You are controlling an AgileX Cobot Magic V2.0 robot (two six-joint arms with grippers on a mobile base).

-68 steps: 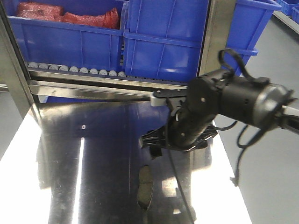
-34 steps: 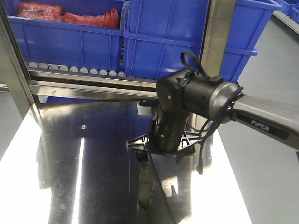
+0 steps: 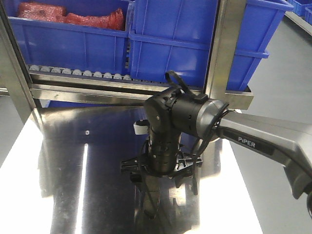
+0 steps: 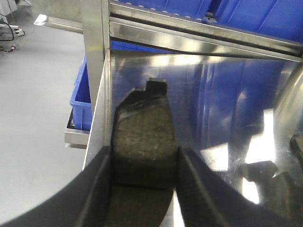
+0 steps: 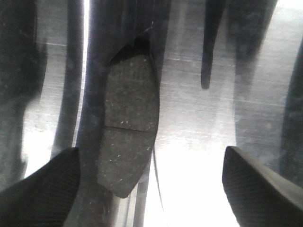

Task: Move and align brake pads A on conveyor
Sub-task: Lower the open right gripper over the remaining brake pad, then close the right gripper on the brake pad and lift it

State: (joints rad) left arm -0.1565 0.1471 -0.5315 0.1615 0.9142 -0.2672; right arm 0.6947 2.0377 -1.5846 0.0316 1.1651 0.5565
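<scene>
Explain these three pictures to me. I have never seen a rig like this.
This is a robot with two arms, each ending in a two-fingered gripper. The wide picture looks forward from the robot: its right arm reaches over a shiny steel table, with blue bins behind. The other two come from cameras on the wrists. The right wrist view looks down past the open right gripper at a brake pad lying on the steel. The left wrist view shows the left gripper clamped on a second pad.
</scene>
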